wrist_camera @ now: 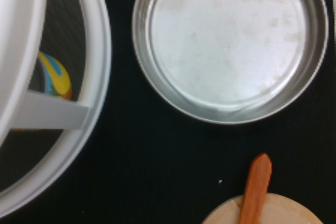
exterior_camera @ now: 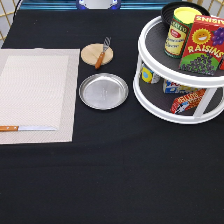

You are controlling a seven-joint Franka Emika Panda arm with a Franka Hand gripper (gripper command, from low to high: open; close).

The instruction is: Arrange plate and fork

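Sitting empty, the plate (exterior_camera: 103, 91) rests on the black bench (exterior_camera: 115, 170), no gripper visible from the exterior view.
Fork (exterior_camera: 102, 53) lies across the wooden disc (exterior_camera: 93, 54); the white turntable rack (exterior_camera: 170, 95) holds raisins box (exterior_camera: 204, 45) and can (exterior_camera: 179, 31).

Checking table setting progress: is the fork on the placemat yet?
No, the fork lies across the wooden disc, beside the placemat.
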